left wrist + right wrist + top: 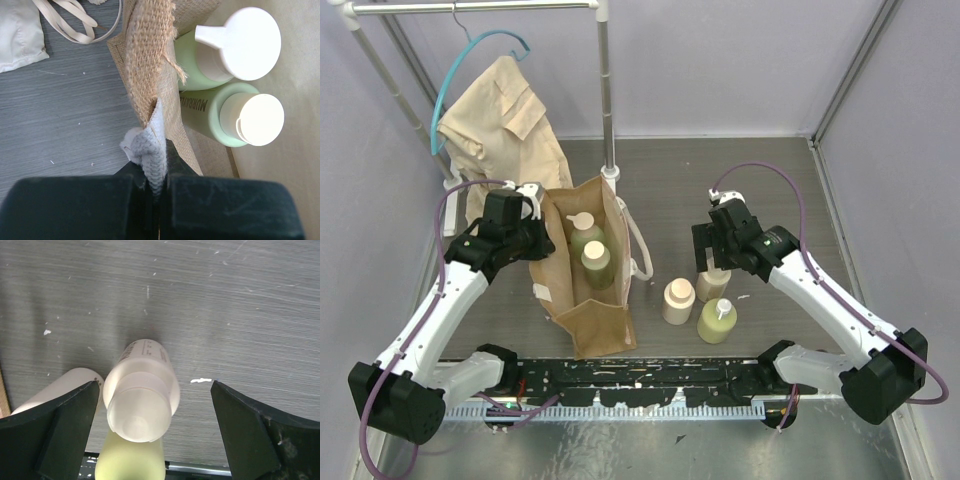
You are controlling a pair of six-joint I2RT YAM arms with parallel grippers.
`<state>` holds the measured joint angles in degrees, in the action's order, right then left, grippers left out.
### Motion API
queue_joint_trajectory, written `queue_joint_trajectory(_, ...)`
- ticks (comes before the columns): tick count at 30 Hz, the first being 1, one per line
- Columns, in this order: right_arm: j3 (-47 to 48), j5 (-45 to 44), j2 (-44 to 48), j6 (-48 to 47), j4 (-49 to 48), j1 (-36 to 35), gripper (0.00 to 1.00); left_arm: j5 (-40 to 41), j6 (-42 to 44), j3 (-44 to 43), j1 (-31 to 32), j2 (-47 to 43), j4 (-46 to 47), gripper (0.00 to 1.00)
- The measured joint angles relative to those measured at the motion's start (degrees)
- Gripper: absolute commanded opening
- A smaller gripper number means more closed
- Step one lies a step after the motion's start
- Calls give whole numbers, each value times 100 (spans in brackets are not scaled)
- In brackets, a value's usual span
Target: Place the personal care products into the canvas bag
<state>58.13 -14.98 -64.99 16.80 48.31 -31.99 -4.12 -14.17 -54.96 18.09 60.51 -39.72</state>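
Note:
The canvas bag stands open left of centre. Two olive-green bottles with cream caps stand inside it, and both show in the left wrist view. My left gripper is shut on the whitish strap at the bag's left rim. My right gripper is open and hovers over a beige-peach bottle. In the right wrist view that bottle stands between the spread fingers, untouched. A second beige-peach bottle and an olive-green bottle stand beside it.
A beige shirt on a teal hanger hangs from a rack at the back left. The rack's pole stands just behind the bag. A loose bag handle drapes to the right. Walls close in at the left, back and right.

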Motion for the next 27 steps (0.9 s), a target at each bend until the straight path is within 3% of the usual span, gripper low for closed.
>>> queue_joint_trajectory(8, -284, 570, -133, 90, -31, 0, 100, -2, -2, 0, 0, 0, 2, 0)
queue_joint_trajectory(21, -289, 608, -815, 216, -120, 0, 100, -2, -2, 0, 0, 2, 2, 0)
queue_joint_trajectory(27, -289, 601, -1064, 245, -122, 24, 86, -2, 0, 0, 0, 2, 4, 0)
